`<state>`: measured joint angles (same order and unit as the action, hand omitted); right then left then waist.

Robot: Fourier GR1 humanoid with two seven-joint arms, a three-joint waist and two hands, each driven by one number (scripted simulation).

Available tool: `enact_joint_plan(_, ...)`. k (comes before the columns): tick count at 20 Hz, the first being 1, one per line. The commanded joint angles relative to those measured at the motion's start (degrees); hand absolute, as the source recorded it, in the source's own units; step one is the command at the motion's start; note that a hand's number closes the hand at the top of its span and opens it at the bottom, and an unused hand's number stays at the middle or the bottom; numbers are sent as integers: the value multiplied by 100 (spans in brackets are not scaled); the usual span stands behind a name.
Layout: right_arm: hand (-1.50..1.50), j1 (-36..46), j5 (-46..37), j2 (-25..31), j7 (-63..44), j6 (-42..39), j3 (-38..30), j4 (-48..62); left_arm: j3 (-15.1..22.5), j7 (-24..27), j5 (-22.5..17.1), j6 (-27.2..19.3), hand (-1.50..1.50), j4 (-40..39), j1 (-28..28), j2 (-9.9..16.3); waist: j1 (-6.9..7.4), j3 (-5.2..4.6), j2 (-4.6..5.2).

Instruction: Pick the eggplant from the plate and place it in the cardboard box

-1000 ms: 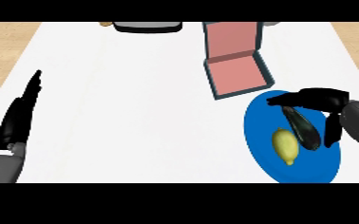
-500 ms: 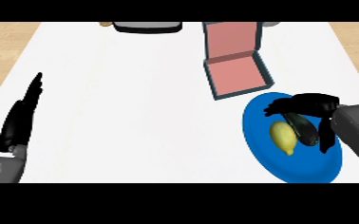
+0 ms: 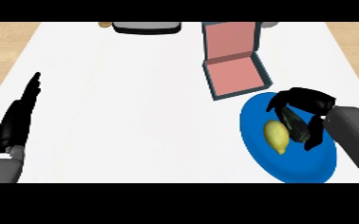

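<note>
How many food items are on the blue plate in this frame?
2: a yellow lemon on the plate left of centre, and the dark eggplant beside it under the right hand. The hand may hide more.

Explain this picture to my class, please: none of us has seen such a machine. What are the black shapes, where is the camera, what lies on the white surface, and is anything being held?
The camera sits where the robot's head would be and looks steeply down at a white counter. The robot is human-shaped; only its grey forearms and black hands show, coming in from the left and right edges.

The left hand rests open at the left edge, fingers straight, touching nothing.

The right hand is over a blue plate at the right. Its fingers curl round a dark, long eggplant that lies on the plate. Beside it lies a yellow lemon-like fruit.

Just above the plate stands an open cardboard box with a pink inside, its lid raised. At the far edge there is a dark grey object, cut off by the view.
</note>
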<state>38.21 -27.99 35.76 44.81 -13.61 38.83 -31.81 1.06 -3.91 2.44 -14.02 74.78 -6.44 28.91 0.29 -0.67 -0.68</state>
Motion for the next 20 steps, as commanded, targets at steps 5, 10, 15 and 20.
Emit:
enact_joint_plan(5, 150, -396, 920, 445, -2845, 1573, -1575, 966, -184, -23, 9, -108, 0, -74, 331, 120, -580, 36, -140)
enact_joint_plan(10, 150, -396, 692, 306, -4224, 3217, -1668, 532, -228, 6, -69, -52, 0, 73, 486, 114, -398, 24, -133)
enact_joint_plan(15, 150, -404, 490, 488, -4991, 4012, -1675, -606, -283, 156, -13, -114, 0, -19, 496, 94, -469, 20, -129)
enact_joint_plan(20, 150, -307, 182, 771, -5458, 4165, -1493, -2208, -173, 94, 114, -220, 0, -87, 463, -57, -535, 21, -119)
